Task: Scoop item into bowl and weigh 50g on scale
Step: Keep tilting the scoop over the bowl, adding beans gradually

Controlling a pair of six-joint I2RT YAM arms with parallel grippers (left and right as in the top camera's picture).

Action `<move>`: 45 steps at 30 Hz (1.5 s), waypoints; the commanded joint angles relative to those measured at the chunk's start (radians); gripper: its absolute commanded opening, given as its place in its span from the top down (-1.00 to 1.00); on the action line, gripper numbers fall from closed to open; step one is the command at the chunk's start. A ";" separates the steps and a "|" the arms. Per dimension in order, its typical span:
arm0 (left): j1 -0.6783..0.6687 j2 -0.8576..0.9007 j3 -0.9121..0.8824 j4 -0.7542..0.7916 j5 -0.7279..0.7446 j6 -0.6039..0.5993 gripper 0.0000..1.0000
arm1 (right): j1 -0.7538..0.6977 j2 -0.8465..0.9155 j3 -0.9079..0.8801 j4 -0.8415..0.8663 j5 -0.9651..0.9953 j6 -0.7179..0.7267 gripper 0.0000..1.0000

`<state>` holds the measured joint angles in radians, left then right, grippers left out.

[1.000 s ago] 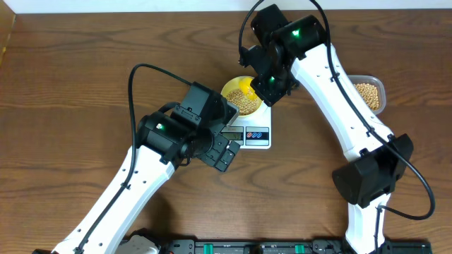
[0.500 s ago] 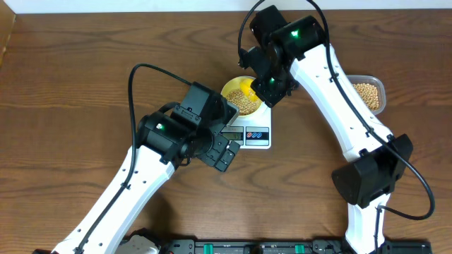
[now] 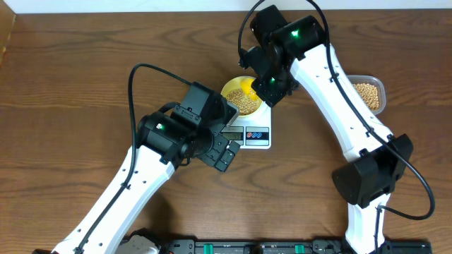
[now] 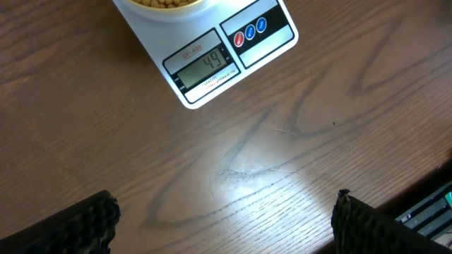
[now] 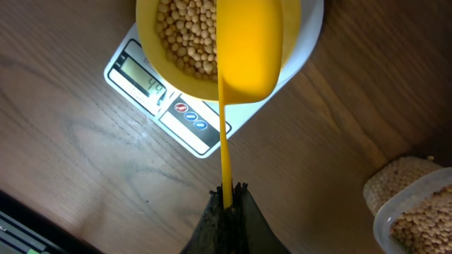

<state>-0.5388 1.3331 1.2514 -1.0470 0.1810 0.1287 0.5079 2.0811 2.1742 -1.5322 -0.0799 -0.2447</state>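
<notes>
From overhead, looks straight down from far off, taking in the whole table [image 3: 70,85]. From left wrist, looks down close onto wood, scale [image 4: 212,63] at top edge. From right wrist, looks down close over bowl [image 5: 173,85] and scale. Shared by all 3: scale.
</notes>
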 commanded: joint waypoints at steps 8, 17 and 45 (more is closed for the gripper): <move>-0.001 -0.008 0.013 -0.002 -0.003 0.002 -0.97 | 0.012 -0.005 0.021 0.002 0.018 -0.014 0.97; -0.001 -0.008 0.013 -0.002 -0.003 0.002 -0.97 | 0.017 -0.002 0.021 -0.002 0.031 -0.018 0.97; -0.001 -0.008 0.013 -0.002 -0.003 0.002 -0.97 | 0.020 -0.002 0.021 0.022 -0.103 0.006 0.98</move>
<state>-0.5388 1.3331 1.2514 -1.0470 0.1810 0.1287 0.5350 2.0811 2.1742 -1.5169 -0.0902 -0.2531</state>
